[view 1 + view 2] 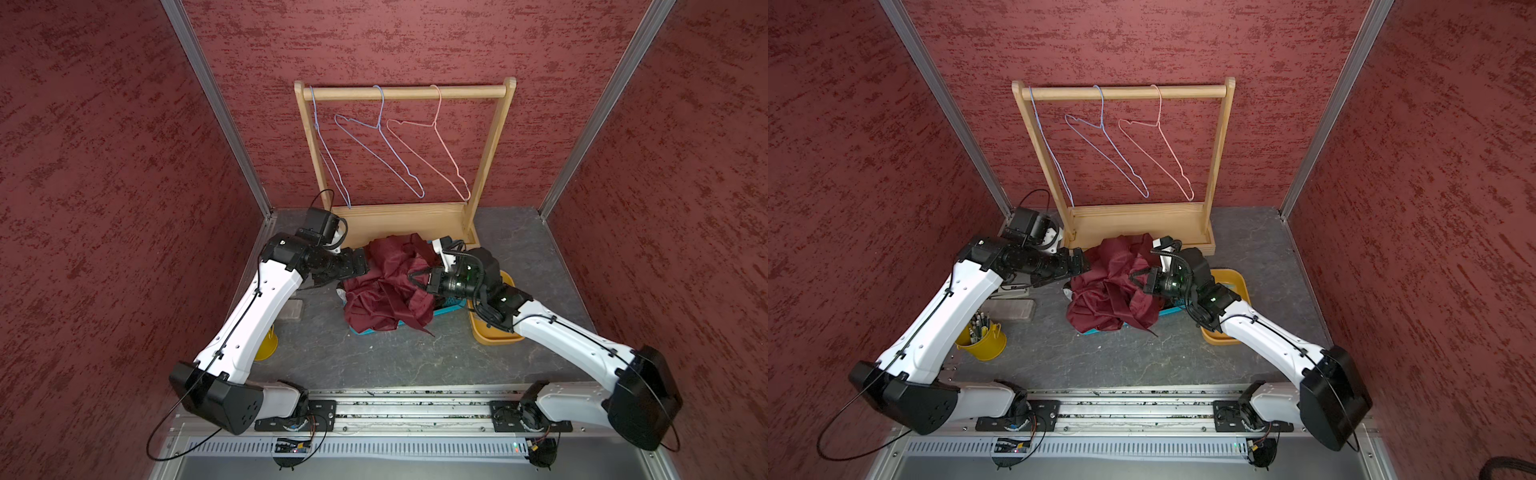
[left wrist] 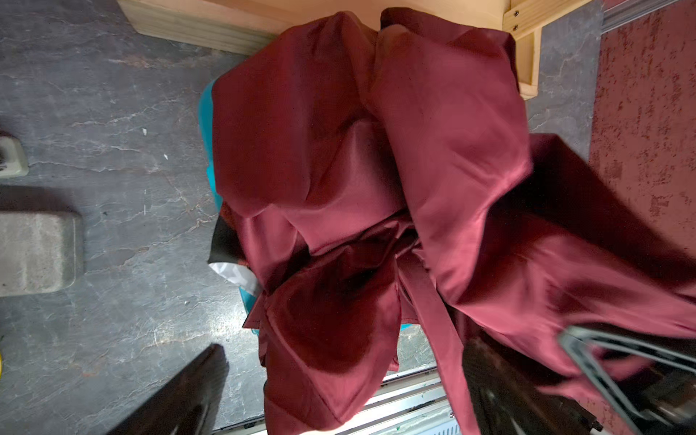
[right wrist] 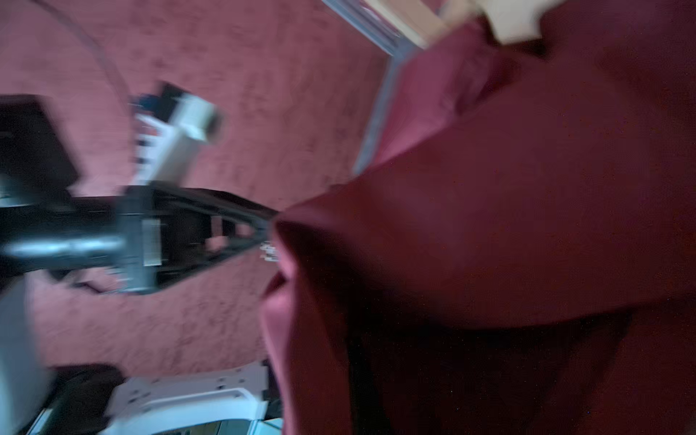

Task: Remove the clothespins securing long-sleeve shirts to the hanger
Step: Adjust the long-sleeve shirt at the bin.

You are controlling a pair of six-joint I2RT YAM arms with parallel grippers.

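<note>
A maroon shirt (image 1: pixel 386 286) lies crumpled in a heap on a teal basket (image 1: pixel 365 331) in the middle of the tabletop (image 1: pixel 395 361), just in front of the wooden rack (image 1: pixel 407 92). Three bare wire hangers hang from the rack's rail, two blue hangers (image 1: pixel 376 141) and a pink hanger (image 1: pixel 434 143), all well above the heap. In the left wrist view a scrap of black cloth (image 2: pixel 222 244) peeks out from under the shirt at the basket's edge. The clothespins are hidden or too small to tell in any view. The left end effector (image 1: pixel 365 266) sits at the heap's left edge and is released. In the left wrist view its fingers (image 2: pixel 188 391) stand wide apart with a hanging flap of the shirt between them; whether they touch the cloth cannot be told. The right end effector (image 1: pixel 411 276) reaches into the heap's right side and is clenched. Its tips meet on a fold of the shirt, which rises to a peak at them in the blurred right wrist view. A yellow tray (image 1: pixel 494 337) stands just beside the basket on the right, partly under the right arm. A yellow cup (image 1: pixel 986 345) of pens stands near the front left, partly under the left arm. A grey block (image 1: pixel 1013 309) lies on the tabletop between the cup and the heap, apart from both.
</note>
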